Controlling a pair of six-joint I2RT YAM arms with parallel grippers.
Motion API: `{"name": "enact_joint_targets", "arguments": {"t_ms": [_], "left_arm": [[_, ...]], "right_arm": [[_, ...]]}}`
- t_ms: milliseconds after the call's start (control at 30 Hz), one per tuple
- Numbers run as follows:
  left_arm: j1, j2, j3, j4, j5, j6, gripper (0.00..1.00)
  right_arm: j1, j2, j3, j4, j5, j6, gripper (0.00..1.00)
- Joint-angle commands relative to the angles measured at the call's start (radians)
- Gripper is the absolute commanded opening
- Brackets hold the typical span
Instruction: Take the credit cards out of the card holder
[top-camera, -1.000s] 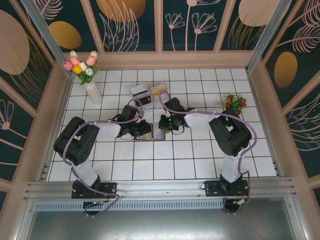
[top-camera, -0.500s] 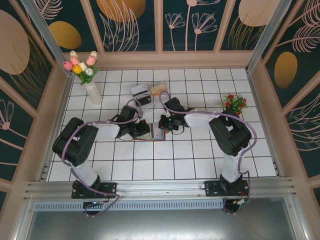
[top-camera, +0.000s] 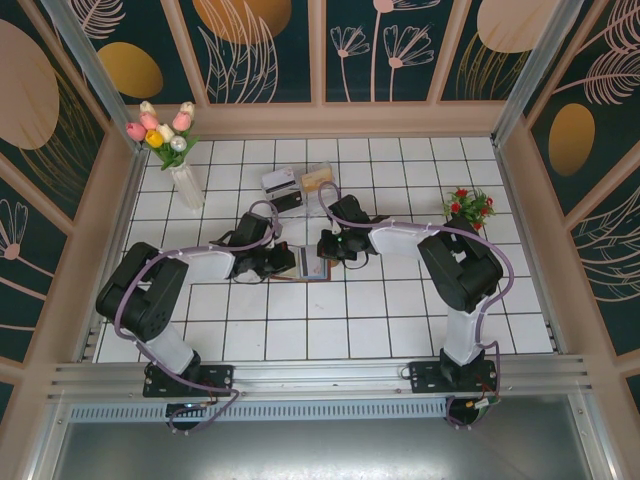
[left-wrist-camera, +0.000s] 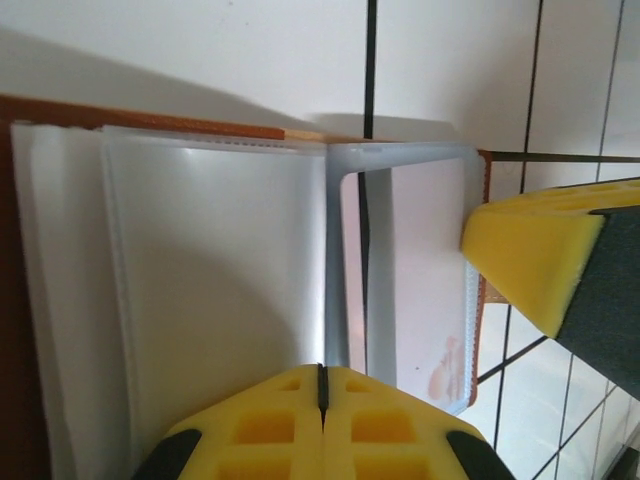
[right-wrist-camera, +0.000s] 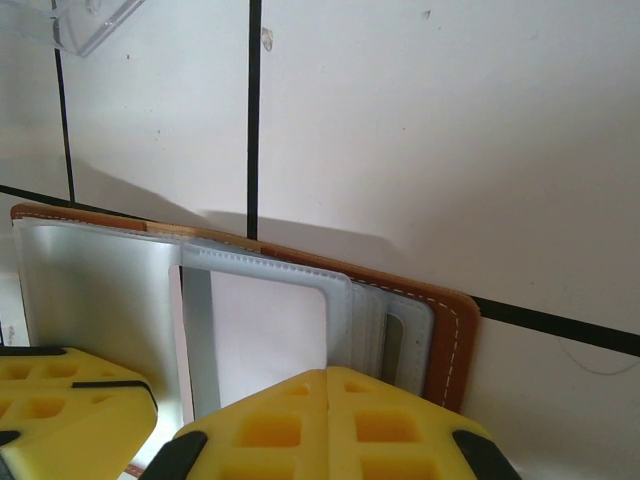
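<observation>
The brown card holder (top-camera: 312, 271) lies open on the tiles between both grippers. In the left wrist view its brown rim (left-wrist-camera: 150, 116) frames clear plastic sleeves (left-wrist-camera: 210, 280). A pale credit card (left-wrist-camera: 430, 260) with a pinkish mark sits in a grey-blue sleeve. My left gripper (left-wrist-camera: 322, 385) is shut, its tips meeting at that sleeve's edge; I cannot tell if anything is pinched. My right gripper (right-wrist-camera: 328, 378) is shut and rests on the sleeves, with a white card (right-wrist-camera: 265, 320) in the window beside the holder's stitched brown edge (right-wrist-camera: 452, 335). From above, the left gripper (top-camera: 290, 262) and right gripper (top-camera: 325, 256) are close, with a clear gap between them.
A clear plastic tray (top-camera: 297, 183) with cards stands behind the holder; its corner (right-wrist-camera: 90, 25) shows in the right wrist view. A vase of tulips (top-camera: 170, 140) is at the back left, a small red-flowered plant (top-camera: 468, 206) at the right. Walls enclose the tiled floor.
The left gripper's jaws have closed at the sleeve edge. The left arm's elbow has swung outward to the left. The right arm has not moved.
</observation>
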Motion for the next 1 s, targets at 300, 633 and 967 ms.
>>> {"name": "enact_joint_targets", "arguments": {"t_ms": [300,633,967], "left_arm": [[0.007,0.039,-0.013,0.103,0.125,-0.051,0.19],[0.008,0.093,-0.028,0.116,0.119,-0.044,0.18],[0.025,0.111,-0.06,0.29,0.229,-0.09,0.15]], "right_arm": [[-0.009,0.045,-0.033,-0.052,0.019,-0.012,0.07],[-0.009,0.047,-0.044,-0.047,0.014,-0.012,0.07],[-0.009,0.048,-0.055,-0.028,-0.012,-0.015,0.07]]}}
